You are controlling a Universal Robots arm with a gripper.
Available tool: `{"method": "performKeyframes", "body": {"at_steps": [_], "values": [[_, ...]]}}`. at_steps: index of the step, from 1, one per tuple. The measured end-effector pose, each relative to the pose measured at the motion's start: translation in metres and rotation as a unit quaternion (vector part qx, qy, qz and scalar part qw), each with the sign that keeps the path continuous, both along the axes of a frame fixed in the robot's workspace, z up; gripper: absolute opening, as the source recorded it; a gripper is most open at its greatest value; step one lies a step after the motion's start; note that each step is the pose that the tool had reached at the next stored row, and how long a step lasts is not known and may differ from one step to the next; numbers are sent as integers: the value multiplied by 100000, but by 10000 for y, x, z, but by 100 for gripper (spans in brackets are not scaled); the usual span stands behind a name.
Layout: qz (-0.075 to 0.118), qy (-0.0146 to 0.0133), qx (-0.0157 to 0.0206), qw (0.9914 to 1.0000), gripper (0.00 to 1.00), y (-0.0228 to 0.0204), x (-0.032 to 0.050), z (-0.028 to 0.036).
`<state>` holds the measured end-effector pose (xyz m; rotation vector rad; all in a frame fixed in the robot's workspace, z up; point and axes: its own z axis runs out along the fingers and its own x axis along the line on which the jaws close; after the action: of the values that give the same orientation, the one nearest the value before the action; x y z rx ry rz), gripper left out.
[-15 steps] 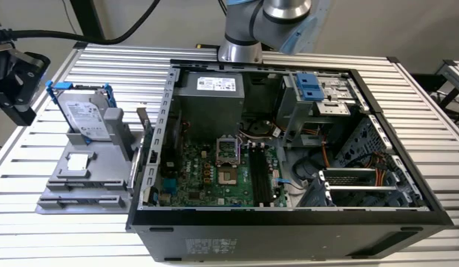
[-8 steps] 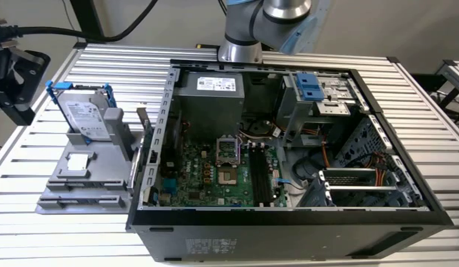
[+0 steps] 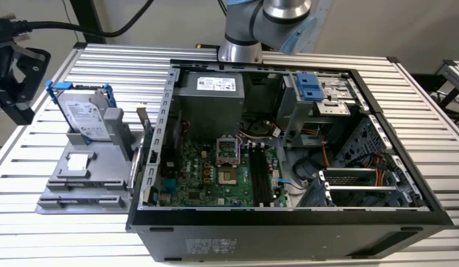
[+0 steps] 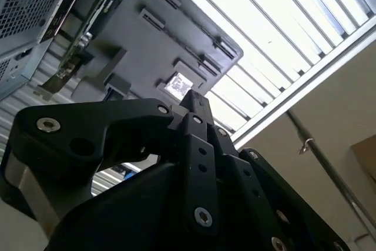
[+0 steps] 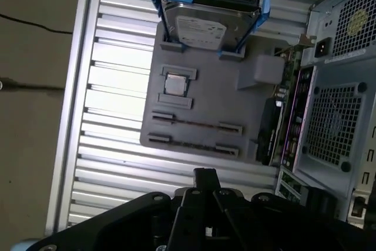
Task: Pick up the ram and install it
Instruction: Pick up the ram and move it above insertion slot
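A thin strip seen edge-on, which I take for the ram [image 5: 197, 124], stands between two grey clips on the grey holder tray [image 5: 235, 104]. The tray [image 3: 66, 181] lies at the exterior view's left, beside the open computer case [image 3: 289, 233]. My gripper [image 5: 204, 174] hovers high above the slatted table, over the tray near the ram clips. Its black fingers meet at one tip with nothing between them, as the second wrist view also shows of the gripper [image 4: 192, 97]. Long black motherboard slots [image 3: 260, 177] lie inside the case.
A silver hard drive in a blue frame [image 5: 200, 24] stands at one end of the tray, and a small square chip [image 5: 174, 84] sits near its middle. An expansion card [image 5: 282, 116] stands upright between tray and case. The arm's base [image 3: 240, 47] rises behind the case.
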<state>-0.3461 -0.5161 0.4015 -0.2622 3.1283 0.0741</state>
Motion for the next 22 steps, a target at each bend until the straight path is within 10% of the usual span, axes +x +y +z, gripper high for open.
{"method": "performKeyframes", "body": {"at_steps": [7,11,17,22], "values": [[3413,-6,5,99942,0,5,0,-1],[6833,0,0,99766,0,7,-1,0],[12235,-4,1,99249,0,7,-1,-1],[16736,-3,1,98590,0,7,0,-1]]}}
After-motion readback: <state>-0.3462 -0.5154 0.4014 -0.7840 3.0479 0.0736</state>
